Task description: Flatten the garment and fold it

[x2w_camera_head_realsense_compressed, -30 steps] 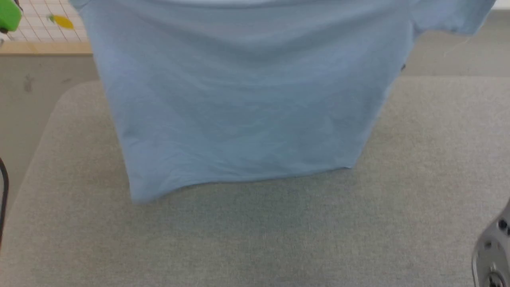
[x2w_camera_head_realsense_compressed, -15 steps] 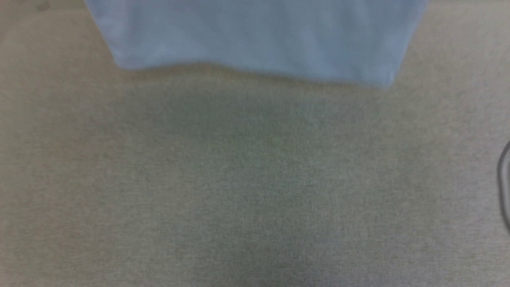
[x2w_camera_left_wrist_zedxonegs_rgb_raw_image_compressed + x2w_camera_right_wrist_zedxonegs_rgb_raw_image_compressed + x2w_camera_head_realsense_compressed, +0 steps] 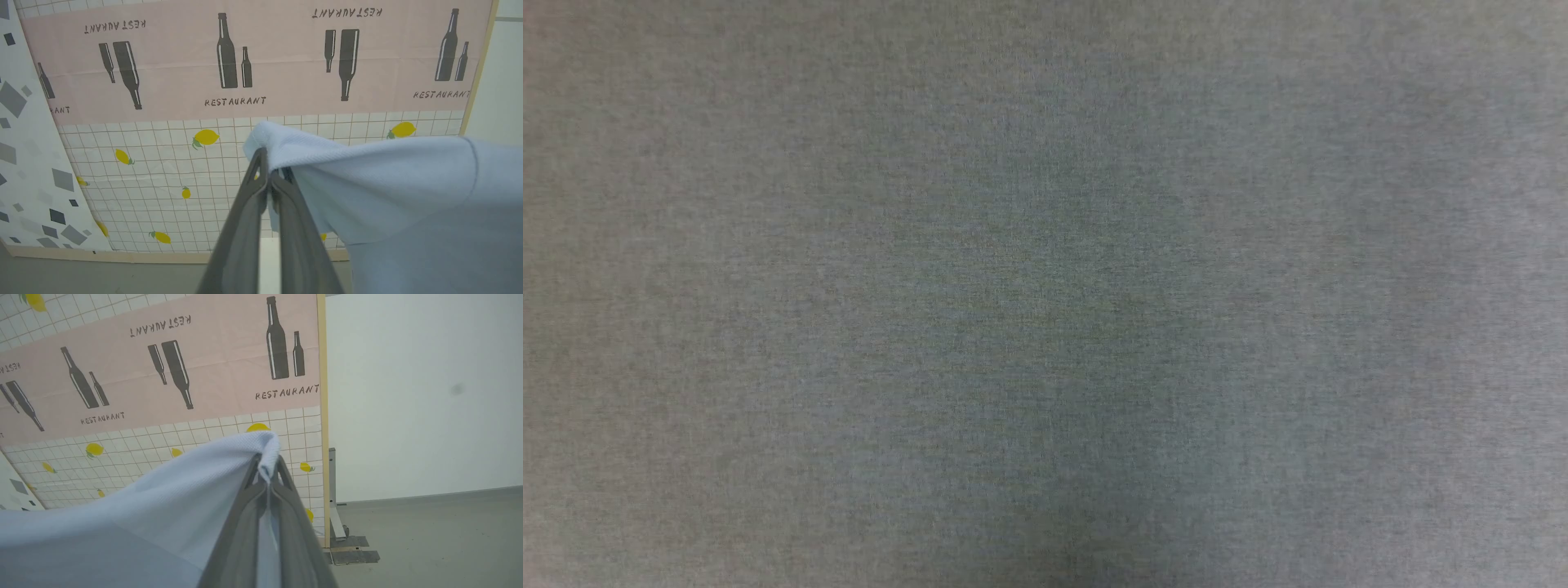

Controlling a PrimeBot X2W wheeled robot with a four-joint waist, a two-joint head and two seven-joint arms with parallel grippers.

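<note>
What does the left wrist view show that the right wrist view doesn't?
Left wrist view: the left gripper shut on the garment, and more of the white panel scattered with grey squares. Right wrist view: the right gripper shut on the garment's edge, and a grey metal post beside the board. Both: the garment, the pink banner printed with bottles, and the lemon-patterned tiles below it.

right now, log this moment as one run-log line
left gripper: shut on garment edge | right gripper: shut on garment edge | garment: held up between both | head view: grey fabric surface | fold: not yet done
</note>
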